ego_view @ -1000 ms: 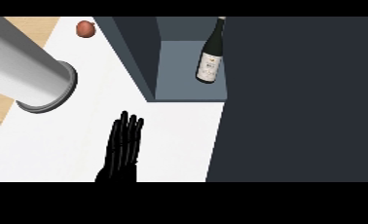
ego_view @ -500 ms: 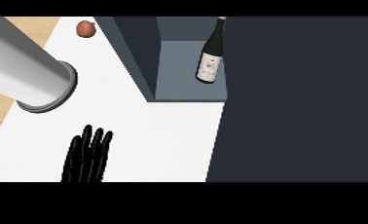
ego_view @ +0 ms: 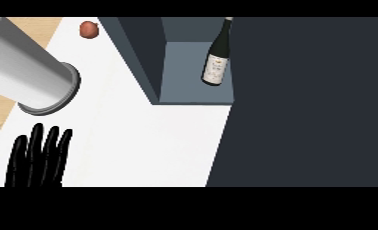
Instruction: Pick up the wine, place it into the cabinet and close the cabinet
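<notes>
Inside the cabinet (ego_view: 140, 54), the wine (ego_view: 215, 66) already stands, neck toward the view's top. Your left hand (ego_view: 37, 156), fingers straight and holding nothing, sits low-left over the tabletop (ego_view: 148, 139), well apart; what looks like the door (ego_view: 303, 99) lies rightward.

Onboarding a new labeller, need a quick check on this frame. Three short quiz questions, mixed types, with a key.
1. True or false: the wine bottle is already inside the cabinet.
2. Which hand shows at the lower left, fingers straight? A) left hand B) right hand C) both
3. Fill in: the small reddish-brown round thing lies to the ___ of the cabinet in the head view.
Key: 1 true; 2 A; 3 left.
</notes>
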You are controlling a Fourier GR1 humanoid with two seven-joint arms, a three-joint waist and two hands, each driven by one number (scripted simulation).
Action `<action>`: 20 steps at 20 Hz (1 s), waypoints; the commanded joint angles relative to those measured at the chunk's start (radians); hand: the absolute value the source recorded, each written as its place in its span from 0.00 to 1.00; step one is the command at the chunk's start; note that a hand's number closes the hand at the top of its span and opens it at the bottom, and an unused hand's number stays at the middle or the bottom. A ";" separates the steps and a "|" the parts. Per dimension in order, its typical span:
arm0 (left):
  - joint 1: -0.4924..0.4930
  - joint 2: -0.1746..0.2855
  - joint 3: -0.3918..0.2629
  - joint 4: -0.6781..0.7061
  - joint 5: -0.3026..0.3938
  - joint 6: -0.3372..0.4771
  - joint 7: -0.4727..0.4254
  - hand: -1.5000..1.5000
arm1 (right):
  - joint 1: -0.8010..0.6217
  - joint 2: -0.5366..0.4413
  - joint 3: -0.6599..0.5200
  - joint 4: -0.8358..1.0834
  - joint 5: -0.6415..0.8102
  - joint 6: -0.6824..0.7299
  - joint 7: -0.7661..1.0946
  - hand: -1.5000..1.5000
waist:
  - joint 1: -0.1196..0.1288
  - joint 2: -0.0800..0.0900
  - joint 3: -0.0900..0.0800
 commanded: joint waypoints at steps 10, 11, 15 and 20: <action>0.152 0.131 0.296 0.034 0.172 -0.256 0.000 0.00 | -0.125 0.019 0.426 -0.099 0.164 -0.229 0.084 1.00 | 0.011 -0.004 -0.003; 0.120 0.118 0.319 0.054 0.182 -0.250 0.016 0.00 | -0.089 0.019 0.472 -0.117 0.182 -0.232 0.087 1.00 | -0.001 -0.003 -0.002; 0.115 0.128 0.336 0.031 0.195 -0.251 0.050 0.00 | -0.133 0.018 0.573 -0.053 0.261 -0.353 0.026 1.00 | -0.007 -0.005 -0.002; 0.111 0.146 0.392 0.069 0.211 -0.306 0.053 0.00 | -0.199 0.016 0.590 0.001 0.321 -0.417 -0.007 1.00 | -0.003 -0.005 -0.003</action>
